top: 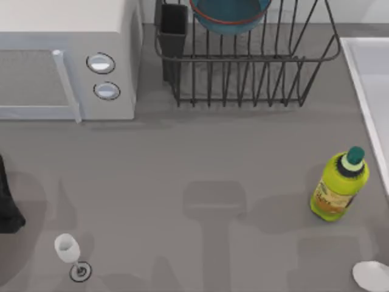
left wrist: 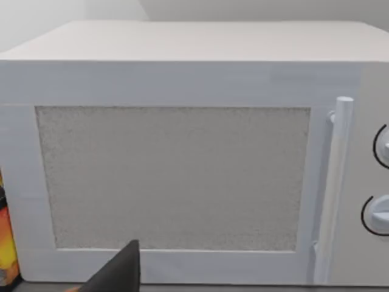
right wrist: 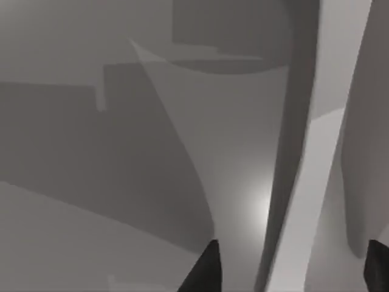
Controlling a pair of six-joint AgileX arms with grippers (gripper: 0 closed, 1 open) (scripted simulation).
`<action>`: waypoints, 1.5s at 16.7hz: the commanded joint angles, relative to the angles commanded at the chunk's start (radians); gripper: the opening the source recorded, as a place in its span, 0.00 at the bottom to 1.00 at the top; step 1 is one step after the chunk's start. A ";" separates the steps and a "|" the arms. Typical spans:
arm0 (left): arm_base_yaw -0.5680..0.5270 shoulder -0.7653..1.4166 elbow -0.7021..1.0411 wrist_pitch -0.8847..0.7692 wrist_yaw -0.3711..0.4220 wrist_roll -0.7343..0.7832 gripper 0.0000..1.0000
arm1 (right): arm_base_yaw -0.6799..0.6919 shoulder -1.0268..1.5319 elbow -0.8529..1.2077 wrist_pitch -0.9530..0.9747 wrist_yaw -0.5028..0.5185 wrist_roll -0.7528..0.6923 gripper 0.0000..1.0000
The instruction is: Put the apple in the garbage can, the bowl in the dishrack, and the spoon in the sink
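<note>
The teal bowl [top: 230, 15] with its reddish-brown rim rests in the dark wire dishrack [top: 243, 79] at the back middle. The pale sink [top: 368, 79] runs along the table's right edge. A dark part of my left arm [top: 7, 201] shows at the left edge, in front of the microwave. One dark finger [left wrist: 121, 271] of it appears in the left wrist view. My right gripper [right wrist: 292, 271] is open over pale grey surfaces, with nothing between its fingers. The apple, the spoon and the garbage can are out of view.
A white microwave [top: 67, 55] [left wrist: 182, 152] stands at the back left. A yellow-green bottle [top: 339, 185] stands at the right near the sink. A white wine glass [top: 68, 250] is at the front left. A pale rounded shape [top: 372, 275] sits at the front right corner.
</note>
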 joint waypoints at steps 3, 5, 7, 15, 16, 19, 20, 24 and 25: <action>0.000 0.000 0.000 0.000 0.000 0.000 1.00 | -0.004 -0.035 0.068 -0.102 0.000 -0.003 0.00; 0.000 0.000 0.000 0.000 0.000 0.000 1.00 | -0.004 -0.070 0.131 -0.221 0.000 -0.007 0.00; 0.000 0.000 0.000 0.000 0.000 0.000 1.00 | -0.004 -0.109 0.196 -0.340 0.000 -0.009 0.00; 0.000 0.000 0.000 0.000 0.000 0.000 1.00 | -0.002 -0.166 0.285 -0.457 0.000 -0.007 0.00; 0.000 0.000 0.000 0.000 0.000 0.000 1.00 | -0.002 -0.166 0.285 -0.457 0.000 -0.007 0.00; 0.000 0.000 0.000 0.000 0.000 0.000 1.00 | -0.028 -0.110 0.345 -0.490 0.003 -0.002 0.00; 0.000 0.000 0.000 0.000 0.000 0.000 1.00 | -0.042 -0.076 0.386 -0.510 0.005 0.002 0.00; 0.000 0.000 0.000 0.000 0.000 0.000 1.00 | -0.105 0.129 0.643 -0.622 0.014 0.015 0.00; 0.000 0.000 0.000 0.000 0.000 0.000 1.00 | -0.120 0.196 0.727 -0.656 0.017 0.017 0.00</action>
